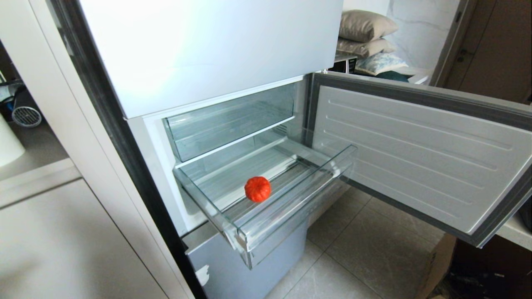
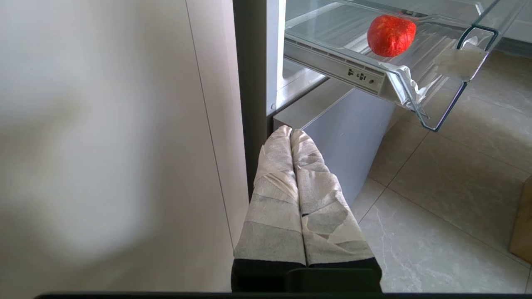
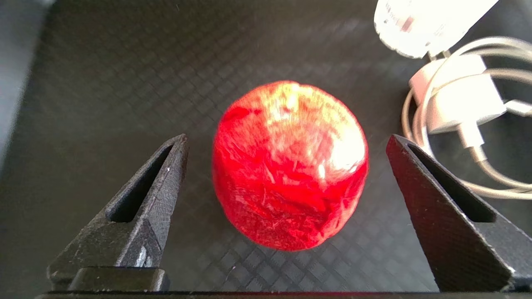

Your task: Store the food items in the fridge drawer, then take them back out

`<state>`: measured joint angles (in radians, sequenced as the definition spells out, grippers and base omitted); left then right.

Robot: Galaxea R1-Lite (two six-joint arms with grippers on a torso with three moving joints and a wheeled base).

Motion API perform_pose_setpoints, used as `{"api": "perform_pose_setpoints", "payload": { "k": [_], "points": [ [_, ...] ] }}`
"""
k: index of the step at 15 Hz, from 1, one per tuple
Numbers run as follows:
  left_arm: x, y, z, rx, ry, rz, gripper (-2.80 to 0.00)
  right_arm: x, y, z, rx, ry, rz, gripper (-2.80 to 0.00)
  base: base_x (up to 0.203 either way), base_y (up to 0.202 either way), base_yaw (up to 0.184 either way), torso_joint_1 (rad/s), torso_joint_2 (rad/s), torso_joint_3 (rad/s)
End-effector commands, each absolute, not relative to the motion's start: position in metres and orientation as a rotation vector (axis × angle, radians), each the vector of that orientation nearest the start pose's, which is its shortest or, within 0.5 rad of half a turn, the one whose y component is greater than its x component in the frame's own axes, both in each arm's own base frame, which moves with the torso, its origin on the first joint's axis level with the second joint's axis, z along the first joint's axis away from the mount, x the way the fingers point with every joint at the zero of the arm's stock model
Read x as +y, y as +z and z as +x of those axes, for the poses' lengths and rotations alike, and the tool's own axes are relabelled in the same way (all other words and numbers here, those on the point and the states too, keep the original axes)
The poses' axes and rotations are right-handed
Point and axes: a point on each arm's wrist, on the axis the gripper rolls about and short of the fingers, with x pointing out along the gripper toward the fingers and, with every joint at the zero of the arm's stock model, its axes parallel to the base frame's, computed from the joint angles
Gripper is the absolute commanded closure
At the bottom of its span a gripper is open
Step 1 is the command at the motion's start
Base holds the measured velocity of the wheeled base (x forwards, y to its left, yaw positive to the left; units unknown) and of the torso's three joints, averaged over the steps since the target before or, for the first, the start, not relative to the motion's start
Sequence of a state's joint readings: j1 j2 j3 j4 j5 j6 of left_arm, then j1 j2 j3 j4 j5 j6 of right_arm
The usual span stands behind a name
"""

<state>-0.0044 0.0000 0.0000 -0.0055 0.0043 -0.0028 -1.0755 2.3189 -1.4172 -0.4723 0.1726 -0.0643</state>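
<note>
Fruit (image 1: 257, 189) lying in pulled-out fridge drawer (image 1: 266, 226), near front lip. Right tool (image 3: 286, 137) released, spread astride second red fruit (image 3: 291, 166) on dark mat (image 3: 104, 62), not touching. Left tool (image 2: 291, 131) clenched, parked beside fridge (image 1: 208, 50). Risk: off-centre closing rolling round fruit away; nearby charger cable (image 3: 478, 166) snagging.

Clear glossy plastic fridge drawer (image 1: 291, 207), matt orange-red ribbed fruit (image 1: 257, 189), shiny wrinkled red fruit (image 3: 289, 166) on dark matt diamond-textured mat (image 3: 104, 83), left gripper (image 2: 291, 135) fingers wrapped in pale cloth tape, glossy marbled floor tiles (image 1: 374, 245)
</note>
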Motion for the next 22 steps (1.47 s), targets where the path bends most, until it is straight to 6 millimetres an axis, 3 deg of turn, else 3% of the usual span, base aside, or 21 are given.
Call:
{"api": "perform_pose_setpoints", "payload": {
  "k": [1, 7, 8, 12, 16, 19, 22],
  "points": [
    [0.000, 0.076, -0.023, -0.005, 0.000, -0.003, 0.00, -0.410, 0.076, 0.226, 0.403, -0.873, 0.211, -2.80, 0.000, 0.000, 0.000, 0.000, 0.00, 0.000],
    [0.000, 0.076, -0.023, -0.005, 0.000, -0.003, 0.00, -0.420, 0.063, 0.231, 0.401, -0.870, 0.212, -2.80, 0.000, 0.000, 0.000, 0.000, 0.00, 0.000],
    [0.000, 0.076, -0.023, -0.005, 0.000, -0.003, 0.00, -0.420, 0.061, 0.233, 0.404, -0.868, 0.214, 0.00, 0.000, 0.000, 0.000, 0.000, 0.00, 0.000],
    [0.000, 0.076, -0.023, -0.005, 0.000, -0.003, 0.00, -0.418, 0.061, 0.235, 0.404, -0.856, 0.218, 0.00, 0.000, 0.000, 0.000, 0.000, 0.00, 0.000],
    [0.000, 0.076, -0.023, -0.005, 0.000, -0.003, 0.00, -0.401, 0.099, 0.216, 0.365, -0.865, 0.219, 0.00, 0.000, 0.000, 0.000, 0.000, 0.00, 0.000],
    [0.000, 0.076, -0.023, -0.005, 0.000, -0.003, 0.00, -0.355, 0.155, 0.181, 0.293, -0.836, 0.217, 0.00, 0.000, 0.000, 0.000, 0.000, 0.00, 0.000],
    [0.000, 0.076, -0.023, -0.005, 0.000, -0.003, 0.00, -0.277, 0.209, 0.141, 0.197, -0.744, 0.181, 0.00, 0.000, 0.000, 0.000, 0.000, 0.00, 0.000]
  ]
}}
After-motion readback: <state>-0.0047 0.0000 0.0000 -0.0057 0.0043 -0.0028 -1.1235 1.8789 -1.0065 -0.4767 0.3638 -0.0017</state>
